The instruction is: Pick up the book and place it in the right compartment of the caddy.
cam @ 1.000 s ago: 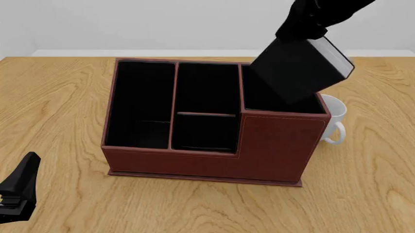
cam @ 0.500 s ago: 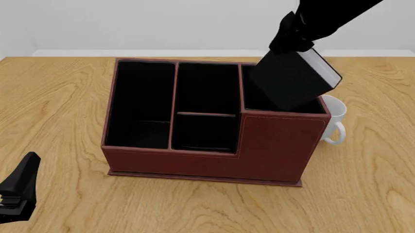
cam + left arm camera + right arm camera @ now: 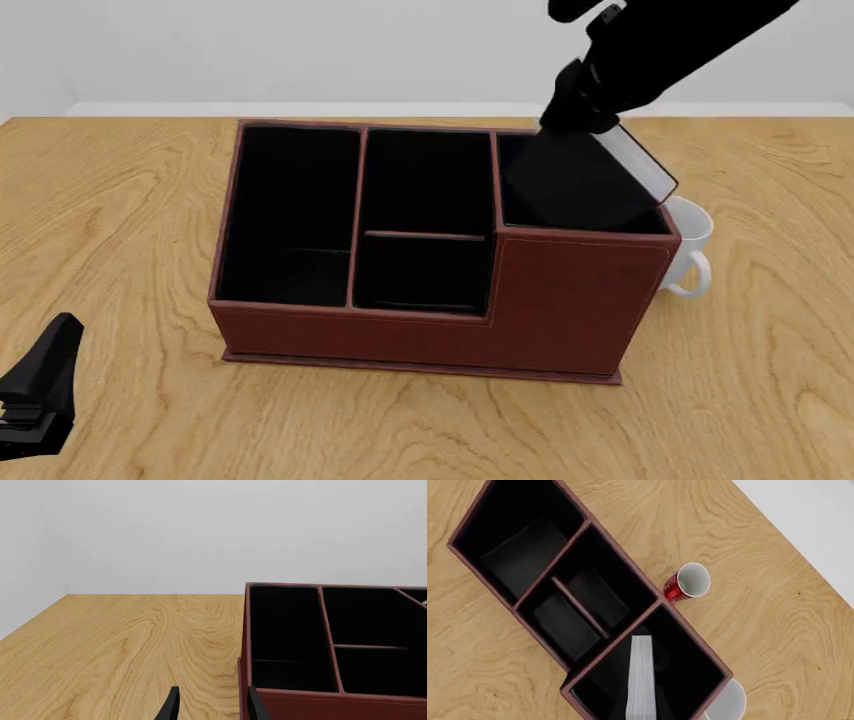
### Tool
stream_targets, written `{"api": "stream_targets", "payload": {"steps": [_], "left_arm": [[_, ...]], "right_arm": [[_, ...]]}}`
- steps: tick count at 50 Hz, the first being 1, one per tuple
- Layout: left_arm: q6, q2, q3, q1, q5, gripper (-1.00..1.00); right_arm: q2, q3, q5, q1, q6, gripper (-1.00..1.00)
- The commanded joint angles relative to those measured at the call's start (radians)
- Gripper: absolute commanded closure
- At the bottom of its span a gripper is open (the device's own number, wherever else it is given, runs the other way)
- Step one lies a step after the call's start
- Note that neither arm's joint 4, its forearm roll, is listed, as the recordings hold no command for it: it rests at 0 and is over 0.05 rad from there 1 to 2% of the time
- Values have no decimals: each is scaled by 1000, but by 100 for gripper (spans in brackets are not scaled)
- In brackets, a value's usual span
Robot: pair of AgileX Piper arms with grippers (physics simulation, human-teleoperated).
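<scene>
The reddish-brown caddy (image 3: 574,300) stands mid-table with its black bays open to the top. The black book (image 3: 583,185), white page edge to the right, hangs tilted with its lower part inside the right compartment (image 3: 531,208). My right gripper (image 3: 583,118) is shut on the book's top end, above that bay. In the right wrist view the book's page edge (image 3: 640,675) points down into the right compartment (image 3: 687,672). My left gripper (image 3: 40,400) is open and empty, low at the near left; its fingertips (image 3: 171,707) show beside the caddy (image 3: 333,696).
A white mug (image 3: 687,240) stands against the caddy's right side, close to the book; it also shows in the right wrist view (image 3: 727,702). A red cup (image 3: 687,582) stands behind the caddy. Bare wood table (image 3: 120,220) lies to the left.
My right gripper has come down and slightly left with the book. The book has turned more upright and sunk further into the right compartment. The left arm has not moved.
</scene>
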State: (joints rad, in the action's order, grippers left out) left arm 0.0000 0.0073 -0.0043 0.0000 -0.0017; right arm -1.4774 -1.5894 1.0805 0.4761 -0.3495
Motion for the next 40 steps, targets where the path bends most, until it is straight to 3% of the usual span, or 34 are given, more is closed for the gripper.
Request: {"api": "stream_targets", "payload": {"steps": [1,13,20,21,32,36,37,39,40], "left_arm": [[0,0,0,0,0,-100],[0,0,0,0,0,-100],[0,0,0,0,0,-100],[0,0,0,0,0,-100],[0,0,0,0,0,-100],[0,0,0,0,0,-100],[0,0,0,0,0,-100],[0,0,0,0,0,-100],[0,0,0,0,0,-100]], "right_arm": [[-20,17,-36,-18,23,100],[-35,21,-42,-24,38,100],[-67,-5,-52,-70,0,100],[-77,-23,-53,-89,-17,-100],[-55,-65,-26,-92,-30,-100],[-10,-50,-36,-95,-61,-100],[15,-27,-53,-106,-91,-100],[51,-10,-68,-96,-78,-100],[92,32,-95,-102,-108,-100]]}}
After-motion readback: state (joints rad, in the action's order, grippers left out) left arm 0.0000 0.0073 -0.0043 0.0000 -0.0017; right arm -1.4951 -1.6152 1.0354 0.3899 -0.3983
